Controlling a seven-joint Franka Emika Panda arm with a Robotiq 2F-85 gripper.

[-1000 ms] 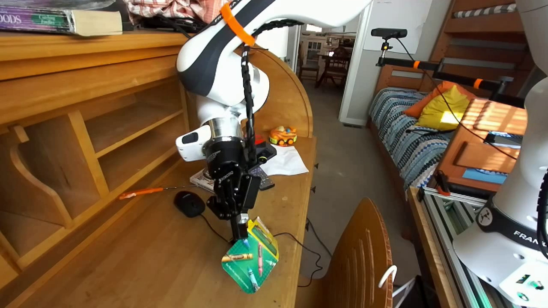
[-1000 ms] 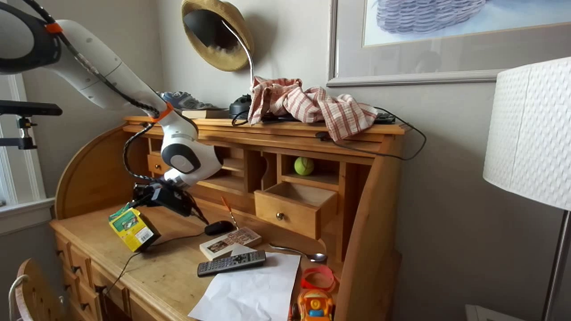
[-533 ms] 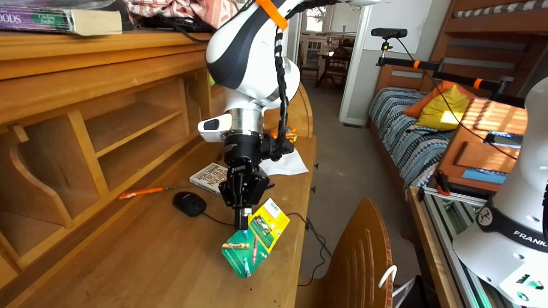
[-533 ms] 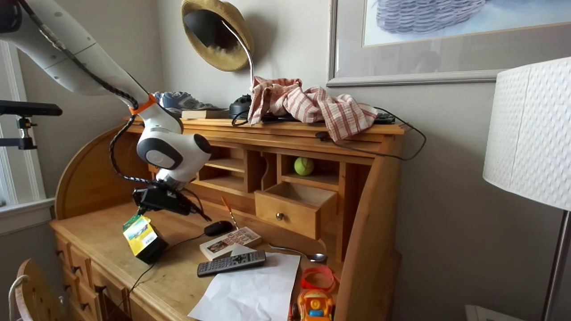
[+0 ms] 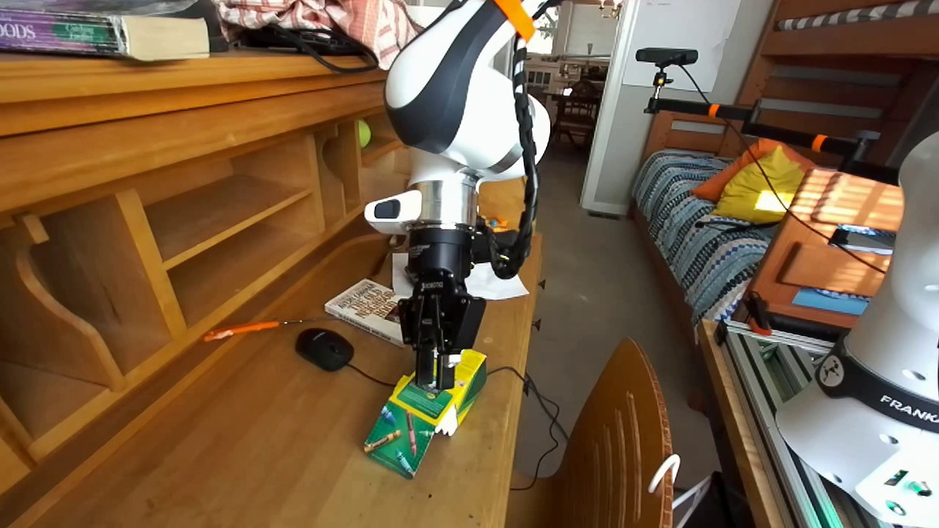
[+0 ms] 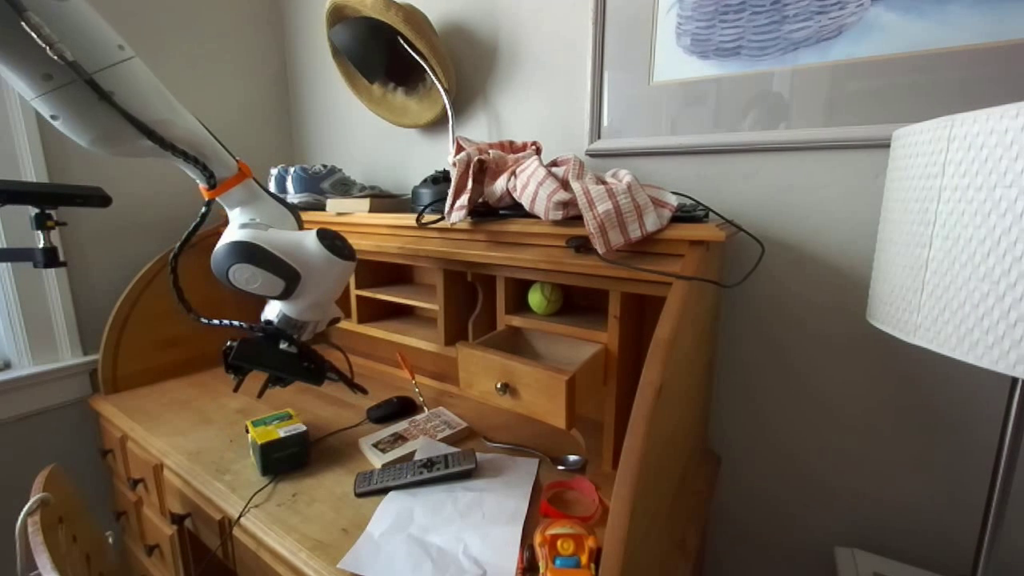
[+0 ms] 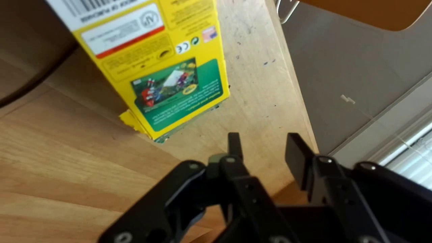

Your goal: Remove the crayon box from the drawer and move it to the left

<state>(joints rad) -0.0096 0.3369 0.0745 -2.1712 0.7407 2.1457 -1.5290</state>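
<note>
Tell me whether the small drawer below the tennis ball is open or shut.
Open: in an exterior view the drawer juts out from the desk, its inside showing.

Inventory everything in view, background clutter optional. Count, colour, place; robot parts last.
Crayon box: 1, green and yellow, desktop
Drawer: 1, pale wood, pulled out of desk
Ball: 1, lime, cubbyhole above drawer
Mouse: 1, black, desktop
Tool: 1, orange-handled, near mouse
Paper: count unclear, white, desktop
Remote: 1, dark grey, partly on paper
Paperback: 1, pale, near remote
Spoon: 1, silver, near paper
Toy car: 1, orange, desktop
Ring: 1, red, near toy car
Cloth: 1, red/white, atop desk
Hat: 1, straw, wall
Picture: 1, grey-framed, wall
Lampshade: 1, white, beside desk
Chair: 1, brown, desk's front
Pillows: 2, orange and yellow, bed
Arm: 1, white and black, above desktop
Gripper: 1, black, open, over desktop
</note>
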